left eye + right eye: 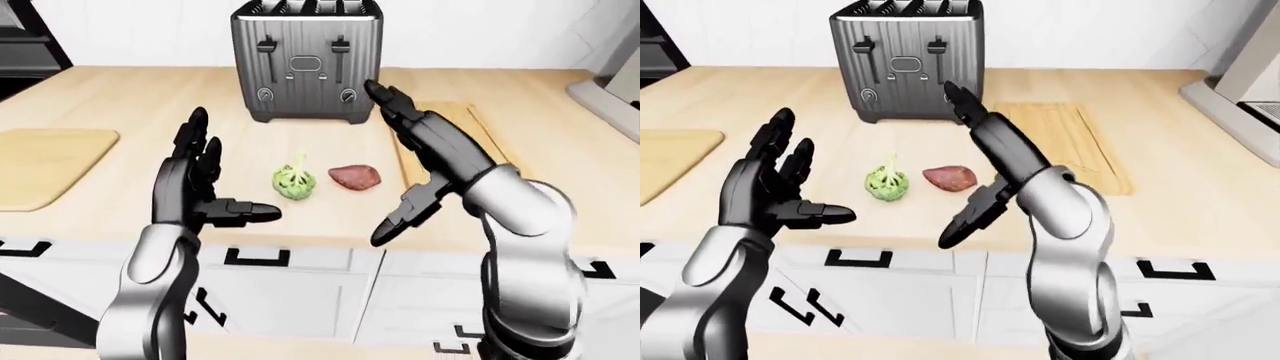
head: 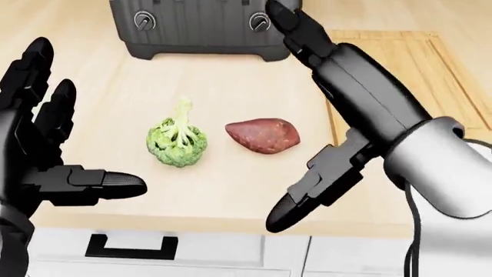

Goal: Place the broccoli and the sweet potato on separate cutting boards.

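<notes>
Both hands hovered with fingers spread and empty to either side of one broccoli and one sweet potato.

The broccoli (image 2: 177,141) lay on the counter (image 2: 231,86) just beside the sweet potato (image 2: 263,135), at its nine o'clock, between the left hand (image 2: 42,147) and right hand (image 2: 338,109), touching neither. Two cutting boards showed: one (image 1: 45,165) at nine o'clock, one (image 2: 415,69) at three. The toaster (image 1: 305,64) at twelve o'clock bore no readable writing.

The broccoli (image 2: 177,143) was set left of the sweet potato (image 2: 263,135), mid-desk (image 1: 140,97); cutting boards (image 1: 45,165) (image 2: 419,69) were laid toward either end.
</notes>
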